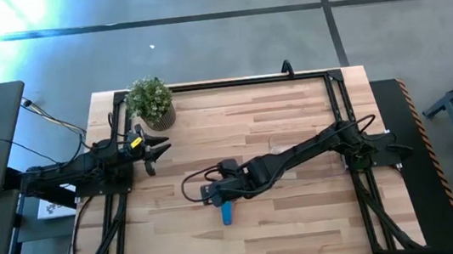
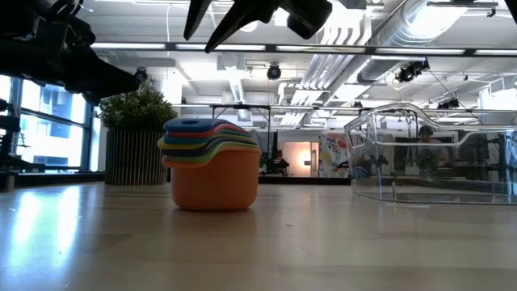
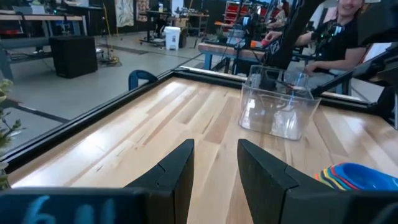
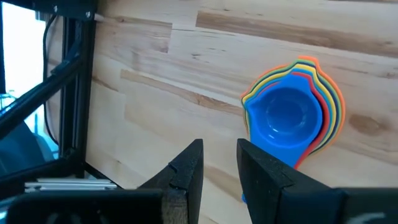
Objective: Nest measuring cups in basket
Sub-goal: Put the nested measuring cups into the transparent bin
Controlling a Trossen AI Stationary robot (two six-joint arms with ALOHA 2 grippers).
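The measuring cups stand nested in one stack (image 2: pixel 212 170) on the table, an orange one outermost and a blue one (image 4: pixel 289 115) on top; its blue handle (image 1: pixel 228 212) shows beside my right gripper. My right gripper (image 1: pixel 206 195) (image 4: pixel 219 155) hovers above the table next to the stack, open, touching nothing. The clear basket (image 3: pixel 277 109) (image 2: pixel 436 158) rests on its base farther toward the table's right. My left gripper (image 1: pixel 163 147) (image 3: pixel 216 155) waits open near the potted plant, pointing toward the basket.
A potted green plant (image 1: pixel 152 101) (image 2: pixel 133 137) stands near the table's far left corner, close to my left gripper. A black frame (image 1: pixel 230 82) runs along the table's edges. People sit beyond the table's right side (image 3: pixel 339 31). Bare wood lies between stack and basket.
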